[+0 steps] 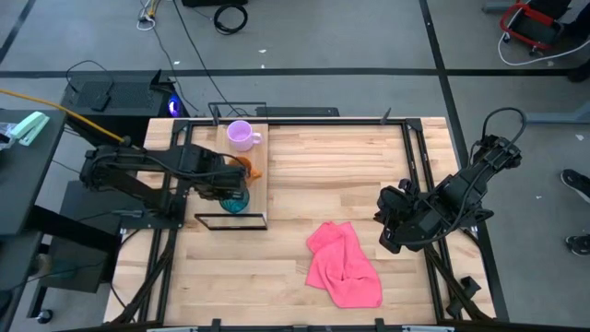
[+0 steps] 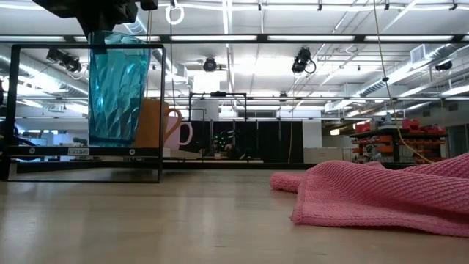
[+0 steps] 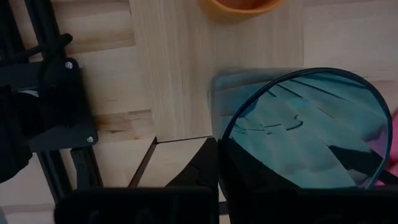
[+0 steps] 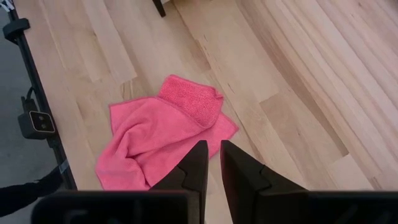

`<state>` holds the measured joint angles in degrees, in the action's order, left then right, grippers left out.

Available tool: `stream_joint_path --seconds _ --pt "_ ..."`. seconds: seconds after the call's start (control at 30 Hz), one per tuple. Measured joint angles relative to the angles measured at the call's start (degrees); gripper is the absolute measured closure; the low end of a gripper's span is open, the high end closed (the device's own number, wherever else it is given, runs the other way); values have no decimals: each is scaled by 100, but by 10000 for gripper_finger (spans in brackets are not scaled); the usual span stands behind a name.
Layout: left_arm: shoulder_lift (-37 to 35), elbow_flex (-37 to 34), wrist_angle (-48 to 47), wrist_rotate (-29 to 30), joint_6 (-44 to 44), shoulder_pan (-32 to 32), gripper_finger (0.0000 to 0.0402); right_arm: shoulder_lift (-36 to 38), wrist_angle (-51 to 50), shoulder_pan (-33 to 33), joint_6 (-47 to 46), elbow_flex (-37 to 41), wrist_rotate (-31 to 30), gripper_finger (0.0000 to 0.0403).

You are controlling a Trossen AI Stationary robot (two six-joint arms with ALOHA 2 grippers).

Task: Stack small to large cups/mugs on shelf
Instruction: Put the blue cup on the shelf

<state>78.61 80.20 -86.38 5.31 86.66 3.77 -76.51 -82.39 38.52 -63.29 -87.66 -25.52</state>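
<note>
The shelf [image 1: 259,192] stands at the table's far left; it also shows in the low view [image 2: 88,152]. A pale purple mug [image 1: 241,136] stands at its far end and an orange mug [image 1: 250,170] at its middle. My left gripper [image 1: 227,187] is shut on the teal patterned cup [image 2: 117,88] over the shelf's near end, next to the orange mug [image 2: 155,121]. The cup's base is at the board's level; whether it rests there I cannot tell. My right gripper [image 1: 392,226] is slightly open and empty at the table's right. My left gripper holds the teal cup by its rim [image 3: 217,134], on the side toward the table's left. One finger [image 3: 202,168] is outside the wall and the other inside the cup. The fingers come from above, pointing down. The cup is upright below the gripper.
A pink cloth [image 1: 343,266] lies crumpled on the table's near middle, below my right gripper [image 4: 211,163]. Black frame rails run along the table's left and right sides. The wooden tabletop [image 1: 323,175] between shelf and right arm is bare.
</note>
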Motion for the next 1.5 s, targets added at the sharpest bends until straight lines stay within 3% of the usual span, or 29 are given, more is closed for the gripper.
stream_joint_path --seconds 0.33,0.6,1.2,1.5 --pt "101 3 14 1 11 37 390 -2 15 2 16 -2 2 353" --pt "91 3 -10 -10 -25 39 358 -2 20 2 24 -2 2 353" --pt "85 3 -73 -8 -79 37 351 -2 20 2 26 -2 4 353" --pt "-469 1 -71 43 99 29 323 -2 22 2 26 -2 2 353"
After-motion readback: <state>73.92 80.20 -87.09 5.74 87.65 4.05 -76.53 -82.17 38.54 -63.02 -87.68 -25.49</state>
